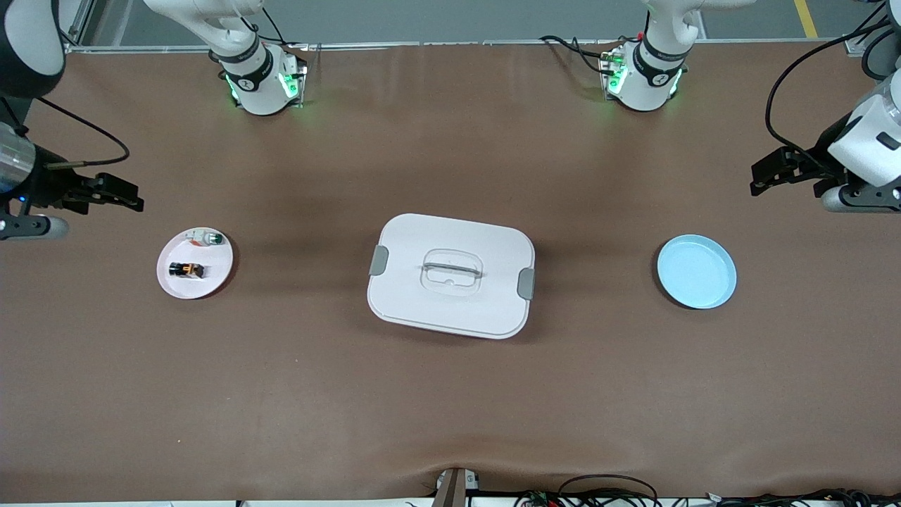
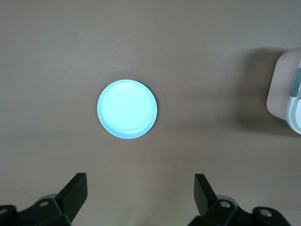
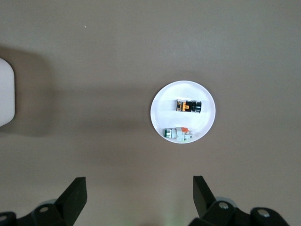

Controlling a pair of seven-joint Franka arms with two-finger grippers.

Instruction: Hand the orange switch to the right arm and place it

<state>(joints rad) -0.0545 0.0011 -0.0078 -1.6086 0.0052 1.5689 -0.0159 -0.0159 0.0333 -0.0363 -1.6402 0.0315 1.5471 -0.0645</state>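
Note:
The orange switch [image 1: 186, 270], a tiny black block with an orange face, lies on a small white plate [image 1: 176, 285] toward the right arm's end of the table. It also shows in the right wrist view [image 3: 188, 106] on the plate [image 3: 202, 120]. My right gripper [image 1: 130, 197] is open and empty, up over bare table beside that plate; in its wrist view [image 3: 139, 188] the jaws stand wide apart. My left gripper [image 1: 759, 179] is open and empty over the table at the left arm's end, and its wrist view [image 2: 141, 188] shows wide jaws.
A small white piece with a green end [image 1: 208, 239] shares the white plate, also in the right wrist view [image 3: 178, 133]. A white lidded container [image 1: 451, 275] stands mid-table. An empty light-blue plate [image 1: 697, 272] lies toward the left arm's end, seen too in the left wrist view [image 2: 127, 108].

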